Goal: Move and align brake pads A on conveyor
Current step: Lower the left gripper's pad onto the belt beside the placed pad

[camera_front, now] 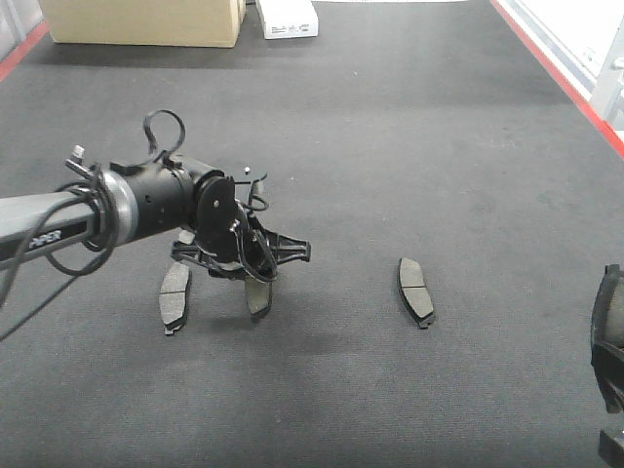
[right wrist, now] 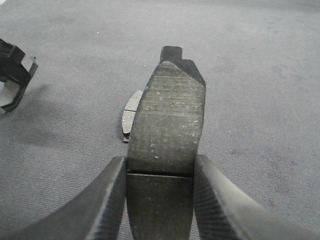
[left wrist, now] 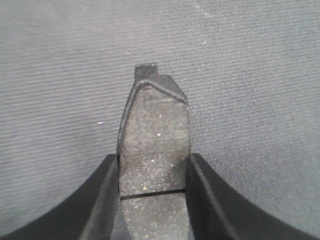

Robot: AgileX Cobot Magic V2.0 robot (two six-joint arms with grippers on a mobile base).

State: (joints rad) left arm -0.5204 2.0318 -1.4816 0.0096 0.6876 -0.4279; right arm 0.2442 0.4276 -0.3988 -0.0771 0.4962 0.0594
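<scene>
The conveyor (camera_front: 390, 146) is a dark grey felt-like belt with red side edges. My left gripper (camera_front: 252, 268) is shut on a brake pad (camera_front: 258, 297), held on end with its lower tip close to the belt. In the left wrist view this pad (left wrist: 155, 135) sits between the jaws of the gripper (left wrist: 154, 167). A second pad (camera_front: 175, 295) lies just left of it. A third pad (camera_front: 415, 291) lies further right. My right gripper (right wrist: 160, 172) is shut on a fourth pad (right wrist: 170, 120), held above the belt. It shows at the right edge of the front view (camera_front: 611, 341).
A cardboard box (camera_front: 146, 19) and a white box (camera_front: 288, 18) stand at the belt's far end. Red edges run along the right (camera_front: 565, 73) and left (camera_front: 19, 54) sides. The right wrist view shows the third pad (right wrist: 131, 112) and the left gripper (right wrist: 12, 75).
</scene>
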